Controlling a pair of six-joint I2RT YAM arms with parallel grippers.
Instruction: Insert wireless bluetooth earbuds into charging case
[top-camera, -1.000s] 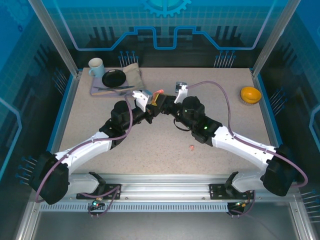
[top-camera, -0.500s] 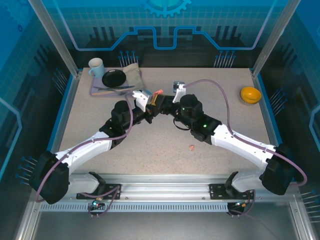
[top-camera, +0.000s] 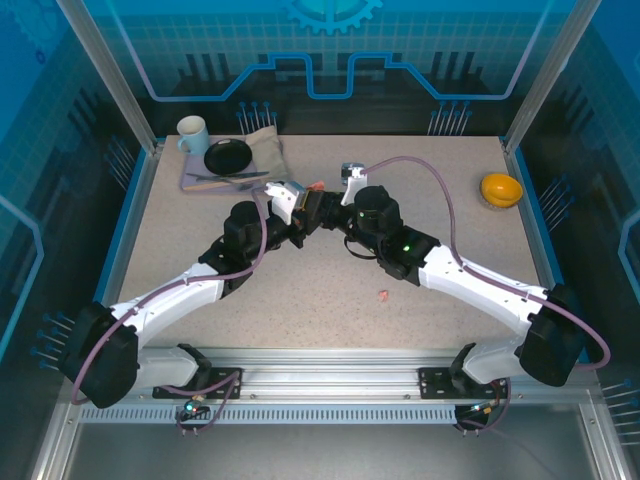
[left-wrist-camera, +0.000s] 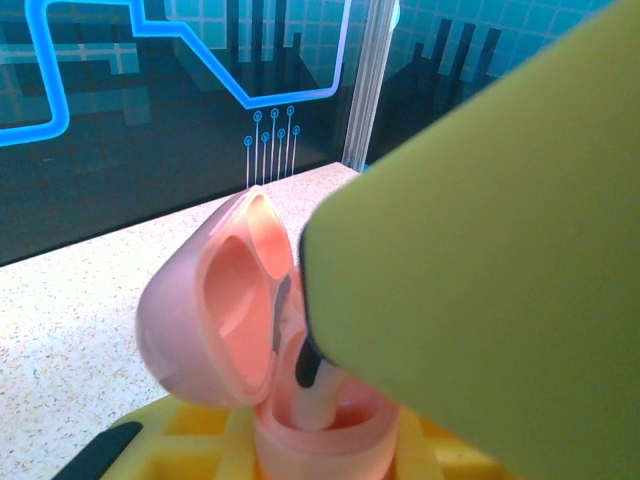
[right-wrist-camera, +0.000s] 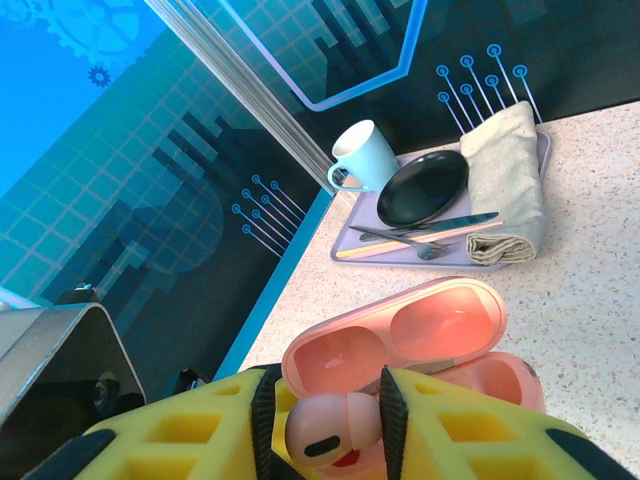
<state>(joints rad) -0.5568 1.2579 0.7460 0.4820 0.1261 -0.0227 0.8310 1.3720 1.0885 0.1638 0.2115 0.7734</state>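
Clamped case (right-wrist-camera: 440, 325) in left jaws; earbud (right-wrist-camera: 330, 425) between right jaws, grip unclear; needed seating straight down before release.

The speckled beige desk (top-camera: 172, 265) carries two white-and-black arms that reach inward and meet at its far middle. There the left tool (top-camera: 303, 208) and the right tool (top-camera: 326, 212) sit tip to tip. A sliver of a small salmon-pink case (top-camera: 316, 185) peeks out just beyond them. One tiny salmon-pink earbud (top-camera: 384, 296) lies alone nearer, beside the right arm. At the far left, a lavender tray (top-camera: 190, 183) holds a pale blue mug (top-camera: 192, 132), a black round plate (top-camera: 228, 156), a folded beige cloth (top-camera: 266, 150) and metal cutlery (top-camera: 235, 177). An orange bowl (top-camera: 500, 188) sits at the far right.
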